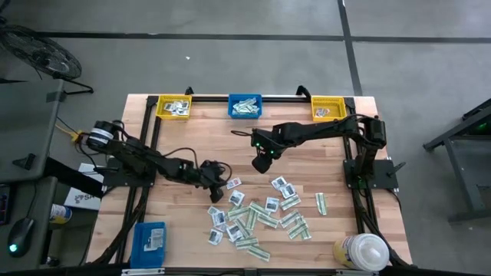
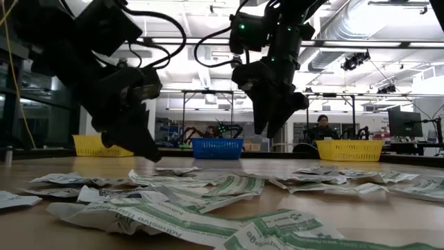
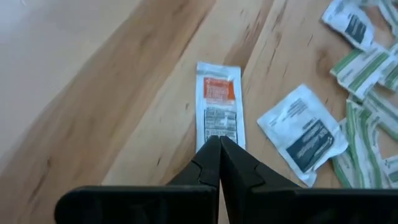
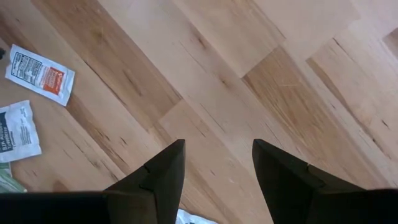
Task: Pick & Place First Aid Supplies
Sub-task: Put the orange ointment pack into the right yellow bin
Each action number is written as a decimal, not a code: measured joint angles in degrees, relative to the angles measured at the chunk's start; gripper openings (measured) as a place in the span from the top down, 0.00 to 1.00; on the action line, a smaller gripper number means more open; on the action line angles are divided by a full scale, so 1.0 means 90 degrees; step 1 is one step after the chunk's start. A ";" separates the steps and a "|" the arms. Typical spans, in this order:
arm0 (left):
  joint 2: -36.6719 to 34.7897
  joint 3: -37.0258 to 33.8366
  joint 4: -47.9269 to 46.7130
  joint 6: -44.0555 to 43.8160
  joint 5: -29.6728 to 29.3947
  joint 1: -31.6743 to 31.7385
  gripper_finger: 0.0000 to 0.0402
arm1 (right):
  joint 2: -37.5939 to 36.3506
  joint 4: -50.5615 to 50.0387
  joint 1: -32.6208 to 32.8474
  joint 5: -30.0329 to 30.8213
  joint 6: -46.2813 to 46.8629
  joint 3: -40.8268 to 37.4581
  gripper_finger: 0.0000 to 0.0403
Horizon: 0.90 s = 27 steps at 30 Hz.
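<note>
While the left gripper (image 1: 217, 192) sits low at the left-centre of the high view, its two fingers (image 3: 211, 165) are pressed fully together, their tips meeting at the near end of one white packet with an orange panel (image 3: 218, 106); whether that packet is pinched or only touched I cannot tell. One squarish white packet with a dark mark (image 3: 303, 133) lies just beside it, apart from it, and green-and-white strips (image 3: 360, 62) crowd the right edge of the left wrist view.

The right gripper (image 1: 262, 162) hangs above the table near the centre of the high view, its two fingers (image 4: 163, 177) part open over bare wood, holding nothing.

The first aid supplies (image 1: 265, 215) lie scattered in the lower middle of the high view, some two dozen packets; an exact count is beyond what the view allows. One strip (image 1: 321, 202) lies apart at the heap's right.

Along the table's top edge stand three bins: one yellow bin (image 1: 174, 106) at the left, one blue bin (image 1: 245, 106) in the middle, a second yellow bin (image 1: 327, 109) at the right. One blue box (image 1: 149, 243) sits at the lower left, one white-capped bottle (image 1: 360, 251) at the lower right
</note>
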 joint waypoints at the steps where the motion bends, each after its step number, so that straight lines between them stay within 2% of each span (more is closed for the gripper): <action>1: 0.0048 0.0000 0.0025 -0.0002 0.0023 0.0000 1.00 | 0.0000 -0.0002 0.0000 0.0002 0.0004 0.0000 0.55; 11: 0.0507 0.0023 0.0162 -0.0028 0.0053 0.0000 1.00 | 0.0000 0.0019 0.0000 -0.0123 0.0016 0.0000 0.55; 16: 0.0746 0.0029 0.0119 -0.0201 0.0064 0.0000 1.00 | 0.0002 0.0566 0.0145 -0.1275 0.0174 0.0000 0.55; 18: 0.0804 0.0036 0.0142 -0.0225 0.0066 0.0000 1.00 | 0.0002 0.0993 0.0329 -0.1480 0.0408 0.0001 0.55; 21: 0.0815 0.0034 0.0124 -0.0223 0.0067 0.0000 1.00 | 0.0002 0.1524 0.0566 -0.1342 0.0762 0.0002 0.55; 27: 0.0826 0.0025 0.0129 -0.0225 0.0022 0.0000 1.00 | 0.0012 0.2111 0.0778 -0.0609 0.1346 -0.0147 0.55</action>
